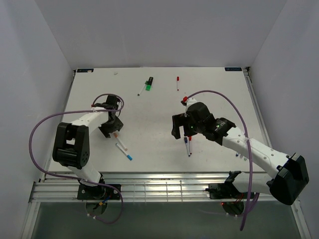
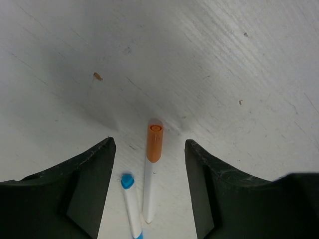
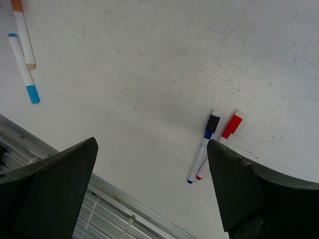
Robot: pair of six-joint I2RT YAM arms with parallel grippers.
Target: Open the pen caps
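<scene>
**A:** Left wrist view, entry?

**B:** Left jaws are spread wide and hold nothing, low over the desk (image 2: 224, 59). The orange cap (image 2: 155, 143) lies in the gap between them, seated on its orange pen (image 2: 148, 191). The light-blue pen (image 2: 130, 206) lies just beside it.

**A:** Right wrist view?

**B:** Right jaws are also wide and empty. The dark-blue pen (image 3: 202, 154) and a red pen (image 3: 232, 126) lie side by side, touching, close to one finger. The orange and light-blue pair shows in the far corner.

**A:** What does only the top view give?

**B:** Two items at the desk's far side: a green-capped black marker (image 1: 149, 82) and a second red pen (image 1: 177, 83). A thin stick runs off the marker; I cannot tell if it is a separate pen.

**A:** Count?

**B:** Six sure: one orange, one light-blue, one dark-blue, two red, one marker.
</scene>
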